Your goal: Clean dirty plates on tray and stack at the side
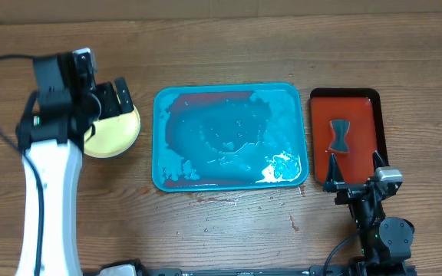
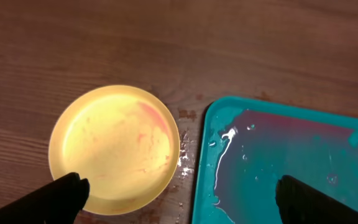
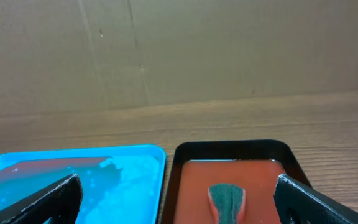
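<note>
The turquoise tray [image 1: 229, 138] lies mid-table, wet with reddish water and white foam, and no plate is on it. One light yellow plate [image 1: 113, 132] with faint red smears rests on the wood to its left; I cannot tell whether other plates lie under it. My left gripper [image 1: 113, 100] hovers open above that plate. In the left wrist view, the plate [image 2: 114, 149] and the tray [image 2: 291, 162] sit either side of the gripper [image 2: 179, 199]. My right gripper [image 1: 354, 170] is open at the red tray's near end, with nothing in it [image 3: 179, 199].
A red tray with a black rim [image 1: 359, 103] stands right of the turquoise one and holds a green-topped sponge [image 1: 340, 136], seen in the right wrist view as the sponge [image 3: 227, 199]. Water drops spot the wood by the tray's front edge [image 1: 221, 201]. A cardboard wall [image 3: 179, 50] runs along the back.
</note>
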Robot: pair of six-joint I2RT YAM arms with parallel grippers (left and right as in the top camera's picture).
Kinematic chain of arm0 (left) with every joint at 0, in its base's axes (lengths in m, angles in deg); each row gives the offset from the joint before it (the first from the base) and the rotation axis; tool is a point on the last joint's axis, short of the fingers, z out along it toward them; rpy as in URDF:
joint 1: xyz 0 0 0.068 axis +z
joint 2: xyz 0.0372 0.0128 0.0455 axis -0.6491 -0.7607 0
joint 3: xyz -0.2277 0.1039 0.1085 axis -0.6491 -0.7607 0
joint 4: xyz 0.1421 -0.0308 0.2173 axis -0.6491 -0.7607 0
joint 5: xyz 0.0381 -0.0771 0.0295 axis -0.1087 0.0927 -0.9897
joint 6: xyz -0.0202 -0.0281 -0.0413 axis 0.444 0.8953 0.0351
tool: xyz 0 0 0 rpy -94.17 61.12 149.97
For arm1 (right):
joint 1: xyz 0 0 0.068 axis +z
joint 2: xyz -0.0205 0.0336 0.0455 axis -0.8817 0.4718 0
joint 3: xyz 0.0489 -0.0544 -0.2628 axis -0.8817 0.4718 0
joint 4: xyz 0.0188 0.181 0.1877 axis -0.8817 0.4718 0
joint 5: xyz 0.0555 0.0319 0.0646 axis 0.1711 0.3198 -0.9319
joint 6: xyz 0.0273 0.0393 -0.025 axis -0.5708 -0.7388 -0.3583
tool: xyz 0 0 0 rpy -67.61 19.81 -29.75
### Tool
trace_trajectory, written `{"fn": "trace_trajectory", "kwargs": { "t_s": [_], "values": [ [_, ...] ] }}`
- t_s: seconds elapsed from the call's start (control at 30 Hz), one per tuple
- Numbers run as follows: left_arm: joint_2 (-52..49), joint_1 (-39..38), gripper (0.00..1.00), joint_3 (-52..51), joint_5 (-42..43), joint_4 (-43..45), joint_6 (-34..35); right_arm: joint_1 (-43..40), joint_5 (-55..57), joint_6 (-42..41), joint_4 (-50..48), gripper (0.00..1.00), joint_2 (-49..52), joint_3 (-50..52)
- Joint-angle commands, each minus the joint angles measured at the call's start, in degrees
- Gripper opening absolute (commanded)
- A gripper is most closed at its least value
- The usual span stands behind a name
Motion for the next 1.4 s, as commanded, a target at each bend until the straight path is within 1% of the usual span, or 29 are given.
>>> {"fn": "trace_trajectory", "kwargs": {
  "t_s": [0.0,0.1,0.17,0.4,0.5,0.53,0.67,0.7,0.97,1.03,1.1,1.27,1.37],
  "values": [
    [9.35,-1.01,1.0,-7.39,-0.15,5.35,-0.9,0.33,-0.28,0.02,-0.37,1.0,-0.63,0.59],
    [17.62,-1.88,1.0,-17.53,-0.15,13.79,-1.11,0.33,-0.28,0.02,-0.37,1.0,-0.63,0.59],
    [24.92,-2.23,1.0,-26.36,-0.15,20.92,-1.09,0.33,-0.28,0.02,-0.37,1.0,-0.63,0.59],
    [42.91,-2.43,1.0,-47.74,-0.15,39.36,-1.33,0.33,-0.28,0.02,-0.37,1.0,-0.63,0.59],
    [50.51,-4.04,1.0,-55.36,-0.13,45.05,-5.44,0.33,-0.28,0.02,-0.37,1.0,-0.63,0.59],
    [53.55,-5.05,1.0,-58.12,-0.13,46.66,-7.89,0.33,-0.28,0.02,-0.37,1.0,-0.63,0.59],
    [62.36,-8.04,1.0,-64.67,-0.13,48.33,-14.75,0.33,-0.28,0.02,-0.37,1.0,-0.63,0.59],
    [63.84,-8.22,1.0,-65.59,-0.15,48.3,-15.43,0.33,-0.28,0.02,-0.37,1.0,-0.63,0.59],
    [74.93,-7.15,1.0,-73.35,-0.15,48.28,-16.13,0.33,-0.28,0.02,-0.37,1.0,-0.63,0.59],
    [76.85,-6.34,1.0,-74.93,0.48,48.11,-16.09,0.33,-0.28,0.02,-0.37,1.0,-0.63,0.59],
    [78.01,-5.7,1.0,-74.88,0.92,45.48,-16.13,0.33,-0.28,0.02,-0.37,1.0,-0.63,0.59],
    [77.96,-4.68,1.0,-74.88,0.9,40.76,-17.59,0.33,-0.28,0.02,-0.37,1.0,-0.63,0.59],
    [77.94,-4.66,1.0,-74.88,0.2,40.76,-17.42,0.33,-0.28,0.02,-0.37,1.0,-0.63,0.59]
  ]
}}
